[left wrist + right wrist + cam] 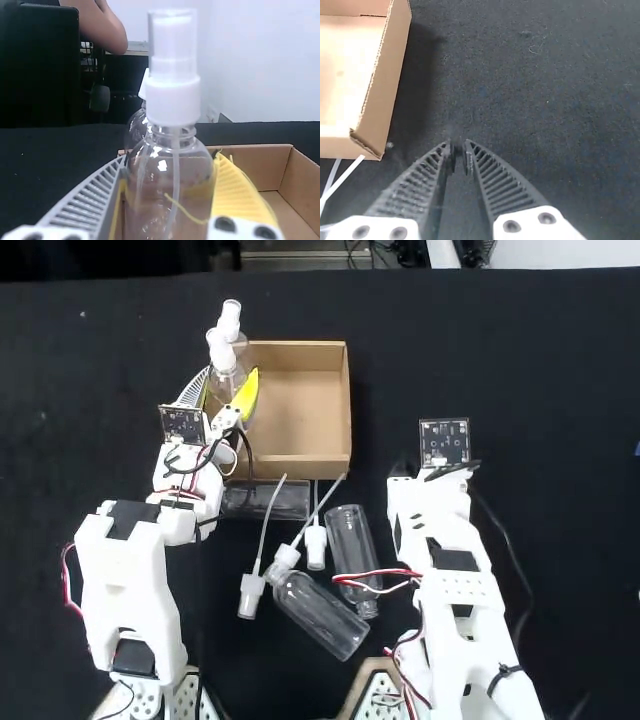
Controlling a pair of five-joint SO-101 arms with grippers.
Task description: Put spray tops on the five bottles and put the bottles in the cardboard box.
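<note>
My left gripper (222,383) is part open around a clear bottle (223,375) with a white spray top (218,342), held upright at the left wall of the cardboard box (330,415). In the left wrist view the bottle (165,195) stands between a grey and a yellow finger (235,190), its spray top (172,85) on. A second capped bottle (231,322) stands just behind it. My right gripper (459,150) is shut and holds nothing, low over bare black cloth to the right of the box (375,95).
Three clear bottles lie in front of the box: one (265,500) by the left arm, one (353,543) in the middle, one (320,613) nearer, with a spray top (284,560) at its neck. Loose spray tops (250,595) (316,545) lie among them.
</note>
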